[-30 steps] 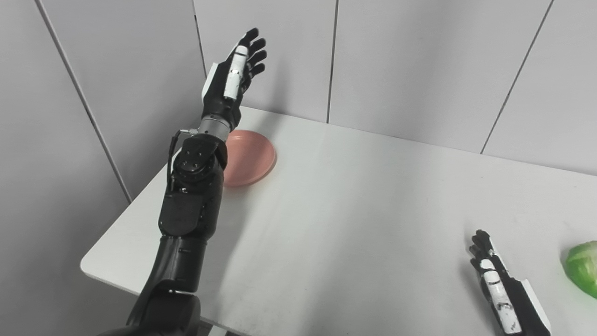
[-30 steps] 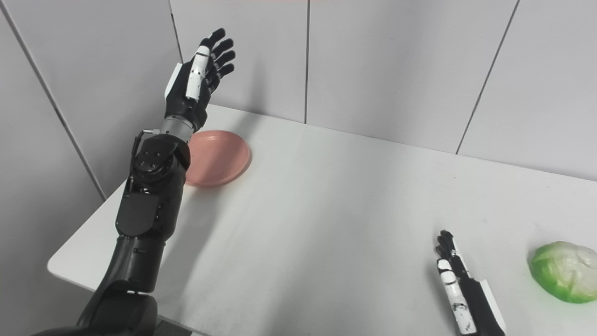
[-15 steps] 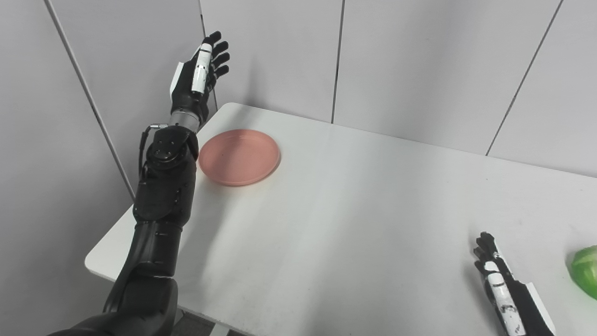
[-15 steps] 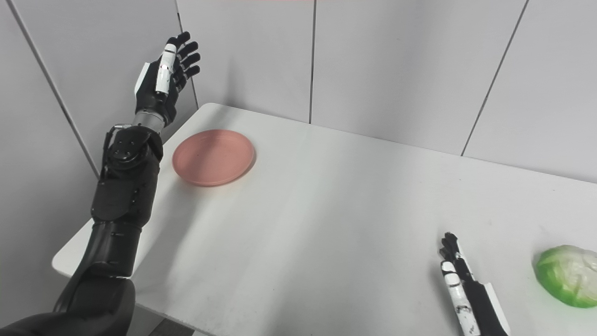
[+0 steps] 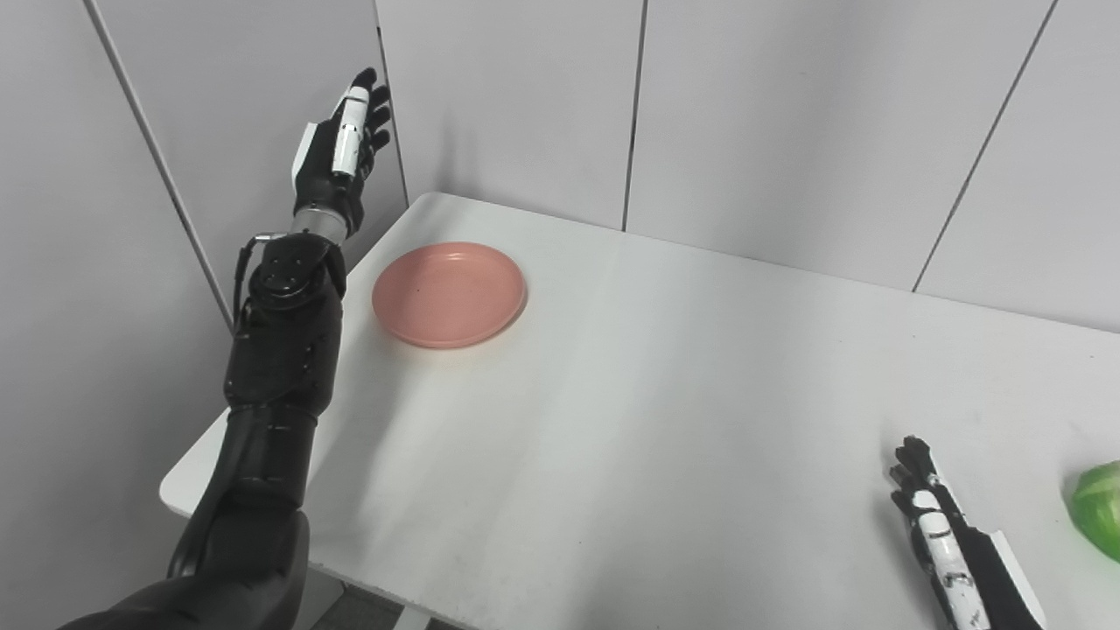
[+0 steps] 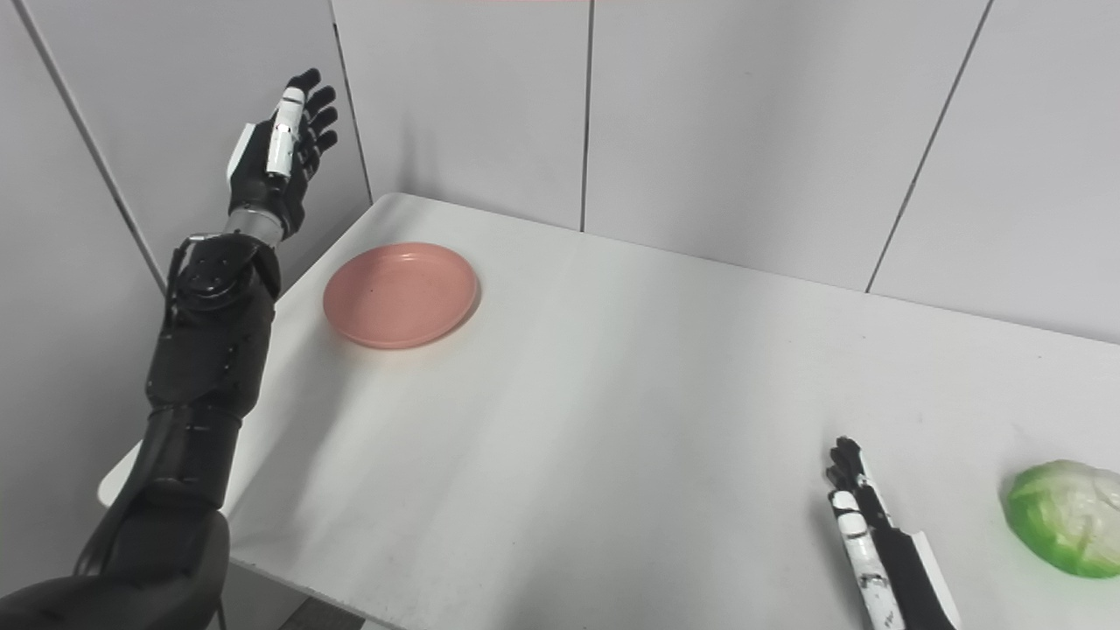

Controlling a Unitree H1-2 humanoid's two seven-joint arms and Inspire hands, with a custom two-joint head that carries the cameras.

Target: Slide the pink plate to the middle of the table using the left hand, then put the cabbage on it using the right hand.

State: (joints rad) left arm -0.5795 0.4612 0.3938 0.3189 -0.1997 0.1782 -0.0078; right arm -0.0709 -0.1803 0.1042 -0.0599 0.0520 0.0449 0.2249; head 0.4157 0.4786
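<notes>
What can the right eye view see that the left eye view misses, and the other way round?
Only the right eye view shows most of the cabbage, pale and green, lying to the right of the right hand. The left eye view catches just a green sliver of it at the picture's edge; it shows nothing of note that the right one lacks. Both share the white table, the pink plate near its far left corner, the left hand raised open beside the table, off the plate, and the right hand flat on the table.
</notes>
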